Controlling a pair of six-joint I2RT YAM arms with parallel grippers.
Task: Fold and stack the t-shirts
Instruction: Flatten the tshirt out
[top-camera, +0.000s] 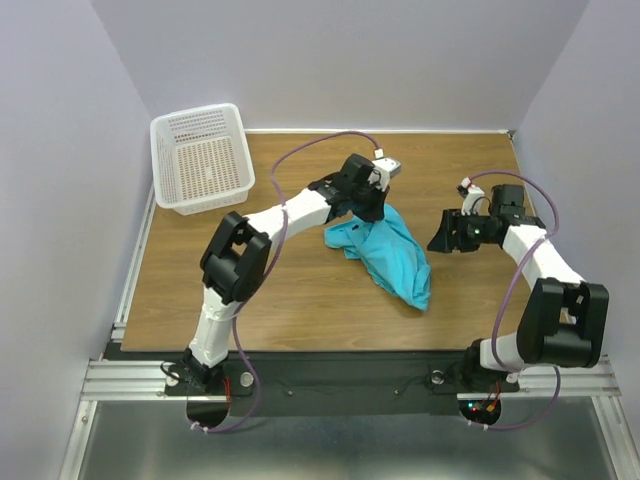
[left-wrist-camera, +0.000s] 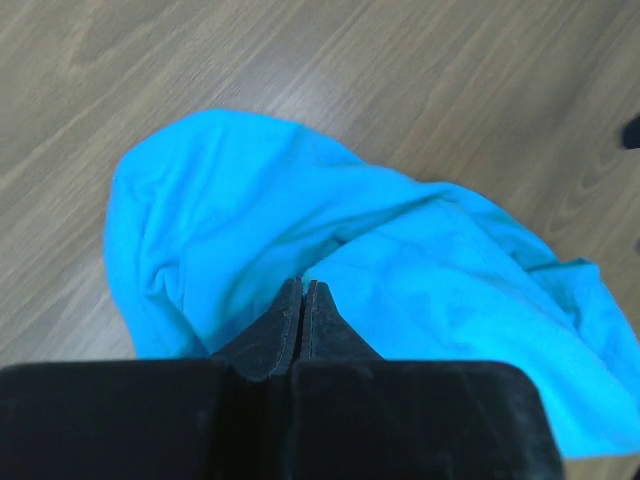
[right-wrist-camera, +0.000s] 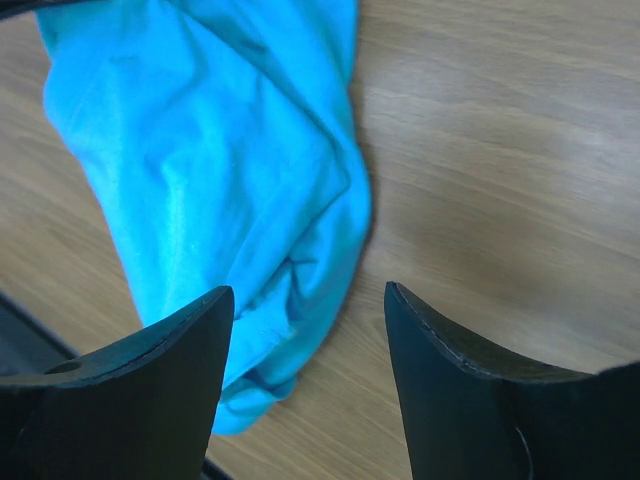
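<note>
The shirt lies crumpled in the middle of the table. The left gripper is pinched shut on a ridge of its cloth. The right gripper hangs beside it, jaws apart, empty. Best lift slowly so the bunch falls open, then have the right take a free corner.

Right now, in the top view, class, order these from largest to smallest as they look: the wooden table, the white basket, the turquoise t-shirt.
1. wooden table, clearly largest.
2. white basket and turquoise t-shirt look about alike; the cloth is bunched up, so I leave them unranked.
</note>
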